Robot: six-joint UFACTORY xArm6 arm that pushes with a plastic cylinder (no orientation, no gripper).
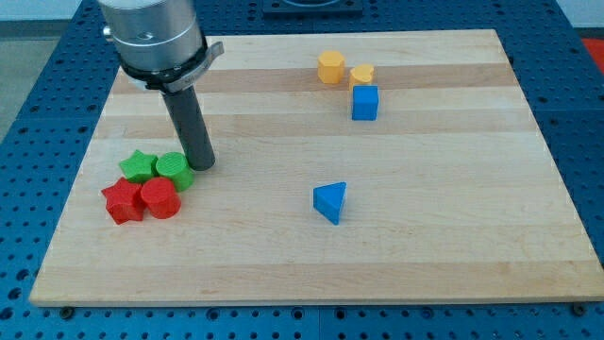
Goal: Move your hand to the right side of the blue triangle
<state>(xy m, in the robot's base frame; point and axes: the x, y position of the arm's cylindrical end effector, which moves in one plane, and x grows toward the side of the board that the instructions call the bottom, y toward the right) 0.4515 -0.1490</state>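
tip (202, 165) down on the wooden surface (453, 255) at frame left, just beside the green cylinder (174, 170); blue triangle (330, 201) near frame centre — well apart, to the right; no pincer fitted — only a rod.

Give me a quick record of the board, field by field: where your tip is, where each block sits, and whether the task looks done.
tip: my tip at the view's left, beside the green cylinder
target: blue triangle, near the centre, alone
left cluster: green star, green cylinder, red star, red cylinder
top group: yellow hexagon, second yellow block, blue cube
surface: wooden board
task status: not done; tip is far left of the triangle
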